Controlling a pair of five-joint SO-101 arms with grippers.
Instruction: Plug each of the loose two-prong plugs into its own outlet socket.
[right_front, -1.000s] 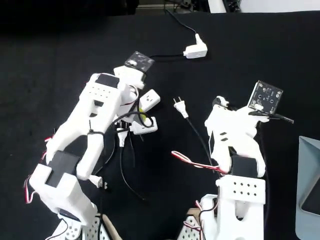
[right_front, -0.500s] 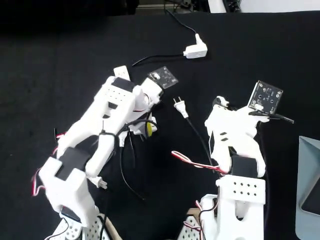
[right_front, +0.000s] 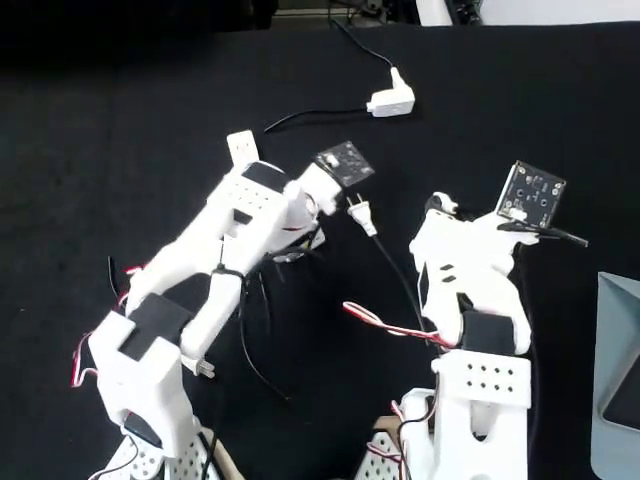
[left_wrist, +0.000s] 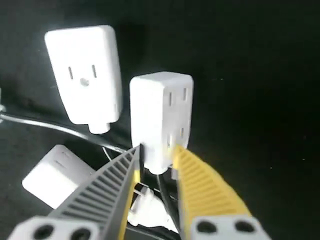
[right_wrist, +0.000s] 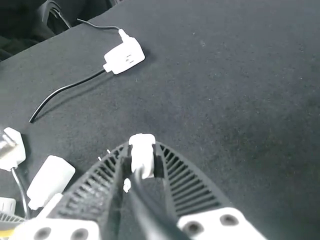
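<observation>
**Outlet block between the left gripper's closing fingers, corded plug pinched by the right**

In the left wrist view, a white outlet block (left_wrist: 161, 112) has its lower end between the left gripper's closing fingertips, with its slotted face turned outward. A second outlet (left_wrist: 84, 75) lies at the upper left on the black table (left_wrist: 260, 75). In the right wrist view, the right gripper (right_wrist: 142, 149) is clenched on a small white plug body (right_wrist: 142, 159) at lower centre. Its prongs cannot be seen. In the high view, a loose two-prong plug (right_front: 360, 213) lies at centre.

The block is judged rigid, light and smooth, so it may pivot under insertion force. It is best held by its flat sides, clear of the slots. The loose plug is judged light but likely to be tugged by its springy cord. It should be taken by the body, never by the prongs.
</observation>
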